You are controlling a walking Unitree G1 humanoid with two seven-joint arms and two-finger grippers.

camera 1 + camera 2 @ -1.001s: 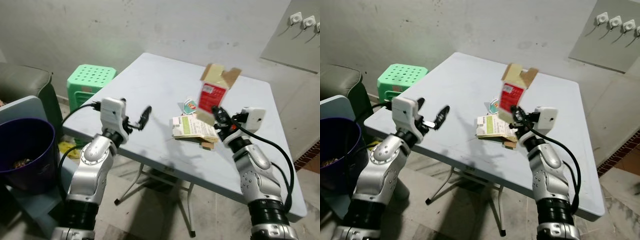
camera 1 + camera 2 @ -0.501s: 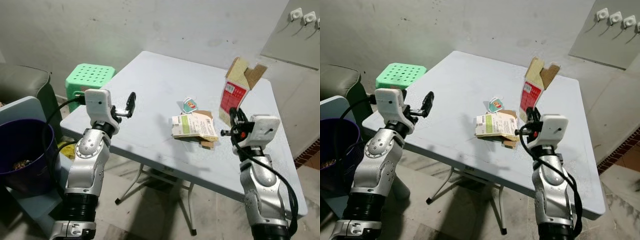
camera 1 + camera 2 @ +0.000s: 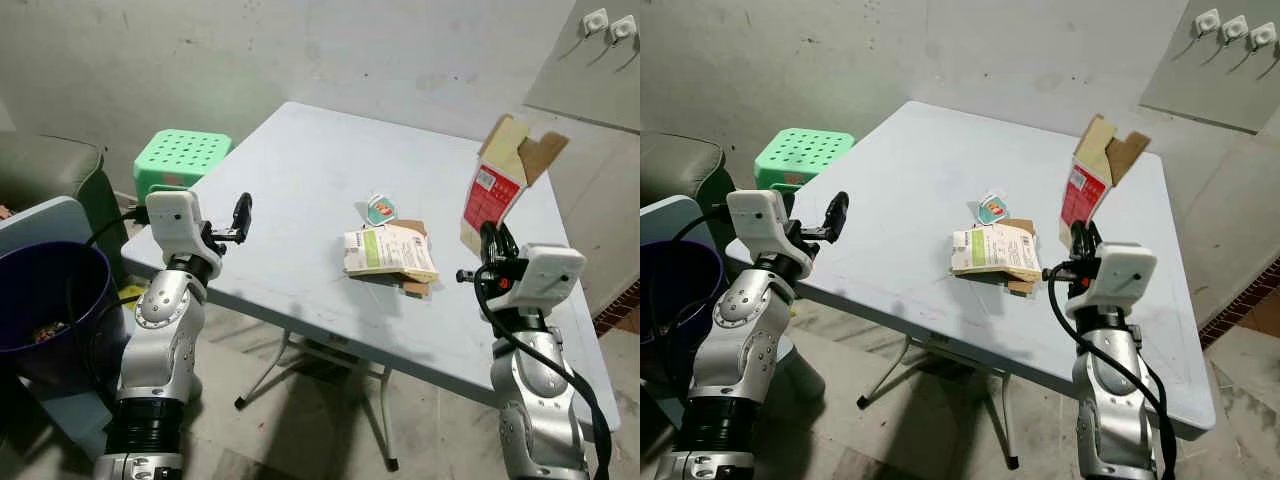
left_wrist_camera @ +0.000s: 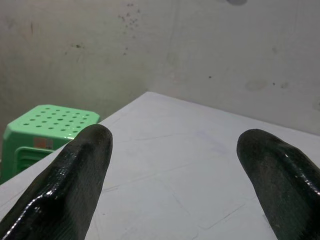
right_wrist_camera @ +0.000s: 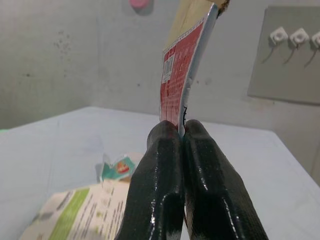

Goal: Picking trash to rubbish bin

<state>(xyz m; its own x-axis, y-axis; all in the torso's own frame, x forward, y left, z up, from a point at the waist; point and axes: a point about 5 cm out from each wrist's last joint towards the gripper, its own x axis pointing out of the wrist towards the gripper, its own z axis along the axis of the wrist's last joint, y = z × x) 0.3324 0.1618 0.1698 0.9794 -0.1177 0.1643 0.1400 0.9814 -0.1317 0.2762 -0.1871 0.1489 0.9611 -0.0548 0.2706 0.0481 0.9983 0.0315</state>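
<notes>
Right gripper [image 3: 490, 243] has its fingers pinched tight on the red carton [image 3: 492, 195], held up at 3 o'clock over the surface [image 3: 300, 170]. Left gripper [image 3: 241, 212] gapes wide, empty. Next up, I'd say: carry it to the purple bin [image 3: 45, 300] at 9 o'clock.

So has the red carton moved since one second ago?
Yes. The red carton, clamped in the right gripper, has gone to the robot's right, away from the flat box on the table; earlier it was right above that box.

Red carton [image 3: 492, 192] with tan flaps, pale blue table [image 3: 300, 170], perforated green stool [image 3: 181, 156]
</notes>
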